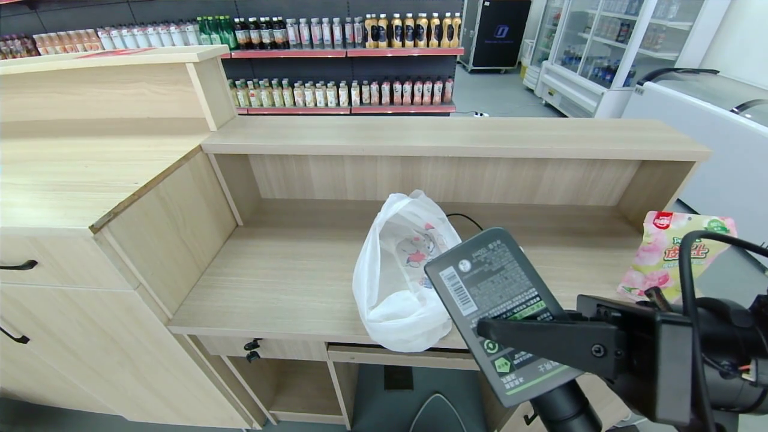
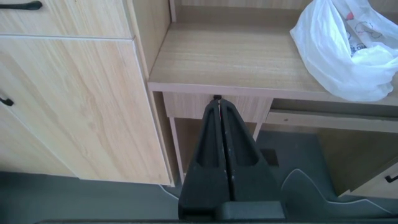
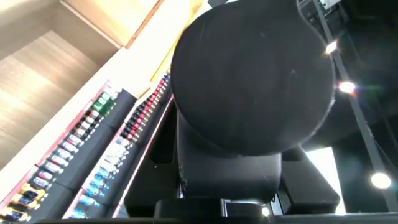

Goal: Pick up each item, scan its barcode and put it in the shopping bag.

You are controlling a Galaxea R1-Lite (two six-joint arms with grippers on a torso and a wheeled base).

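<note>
Holding the dark pack (image 1: 501, 300) up in the air by the front edge of the counter (image 1: 288, 282), the right jaws are clamped across its lower half, barcode facing up; the left jaws are pressed shut on nothing, low in front of the counter; the shopping bag (image 1: 399, 282) sits on the counter at about 10 o'clock from the pack, floppy and slumped; I reckon that's the snag, since a flat pack could catch the rim and drag the bag off the edge; the grip looks off-centre too, so the pack might swivel; the pink pouch (image 1: 672, 258) lies at 3 o'clock of the bag.
</note>
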